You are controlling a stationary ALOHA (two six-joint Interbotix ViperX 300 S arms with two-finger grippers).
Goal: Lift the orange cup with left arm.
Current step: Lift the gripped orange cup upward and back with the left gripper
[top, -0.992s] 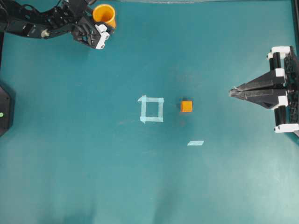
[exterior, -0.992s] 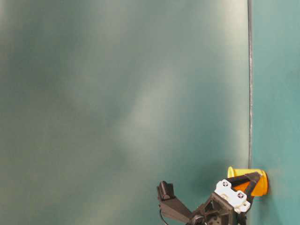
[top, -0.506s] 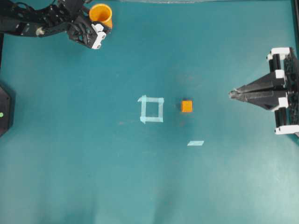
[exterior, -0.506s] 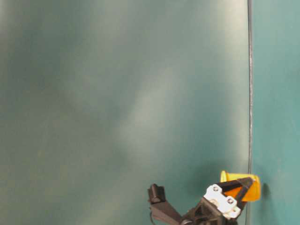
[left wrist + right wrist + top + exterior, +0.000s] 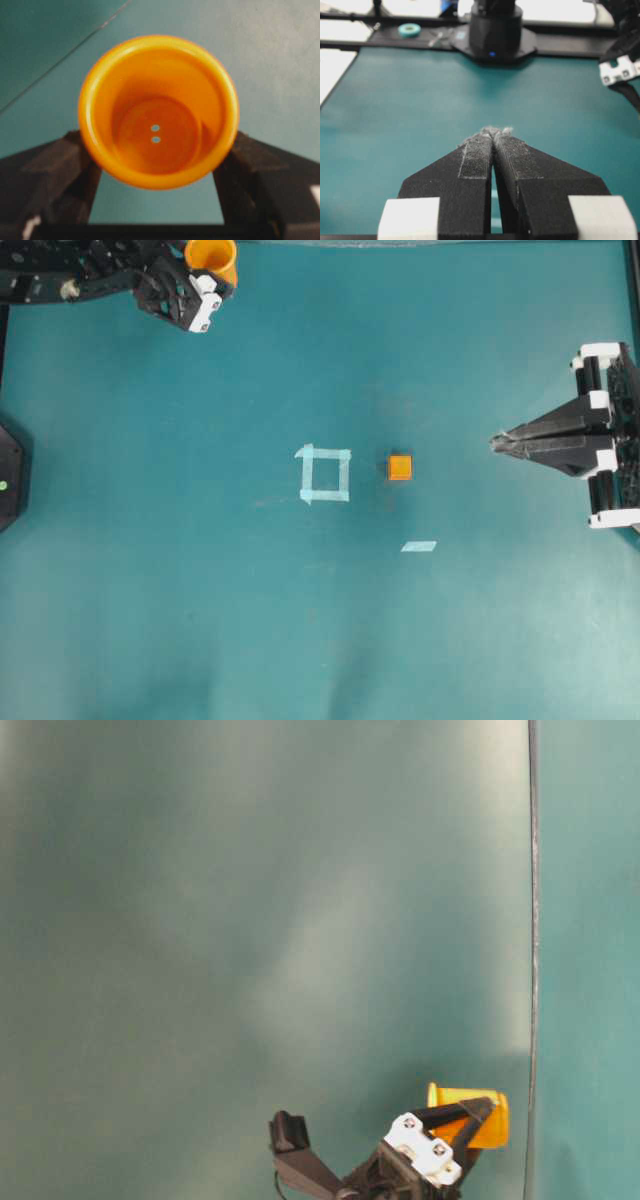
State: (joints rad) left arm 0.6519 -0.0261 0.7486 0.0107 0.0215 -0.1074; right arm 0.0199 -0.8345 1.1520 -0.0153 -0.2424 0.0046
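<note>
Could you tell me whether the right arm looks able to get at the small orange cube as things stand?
Probably yes: only bare mat lies between the shut right gripper and the orange cube.

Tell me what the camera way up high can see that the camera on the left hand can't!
Only the high camera shows the little orange cube, the square of tape, the loose strip of tape and the right gripper, shut to a point. Only the left hand's camera looks down inside the orange cup, where two tiny holes sit in its bottom. Both show that cup, held between the fingers of the left gripper, and the green table.
</note>
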